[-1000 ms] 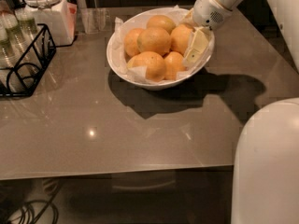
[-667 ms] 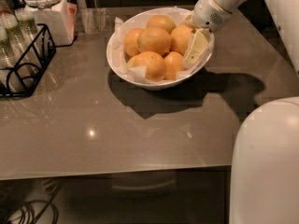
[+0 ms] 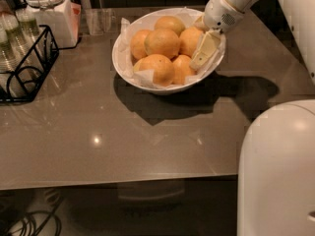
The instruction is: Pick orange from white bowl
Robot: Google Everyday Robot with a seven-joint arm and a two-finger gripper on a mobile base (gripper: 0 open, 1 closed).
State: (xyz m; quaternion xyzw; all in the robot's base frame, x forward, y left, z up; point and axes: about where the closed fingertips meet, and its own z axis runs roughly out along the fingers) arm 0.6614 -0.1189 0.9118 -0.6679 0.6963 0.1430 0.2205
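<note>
A white bowl (image 3: 129, 68) lined with crumpled white paper stands at the back middle of the table and holds several yellow-orange oranges. One orange (image 3: 161, 42) lies on top in the middle, another (image 3: 156, 69) at the front, another (image 3: 191, 39) on the right side. My gripper (image 3: 203, 49) reaches down from the upper right into the bowl's right side, right against that right-hand orange and the bowl's rim. The white arm (image 3: 231, 4) hides the bowl's far right edge.
A black wire rack (image 3: 27, 65) with glass bottles stands at the left edge. A white lidded jar (image 3: 47, 9) and a clear glass (image 3: 97, 19) stand at the back left. The robot's white body (image 3: 278, 171) fills the lower right. The table's front edge (image 3: 118, 181) runs across the lower part.
</note>
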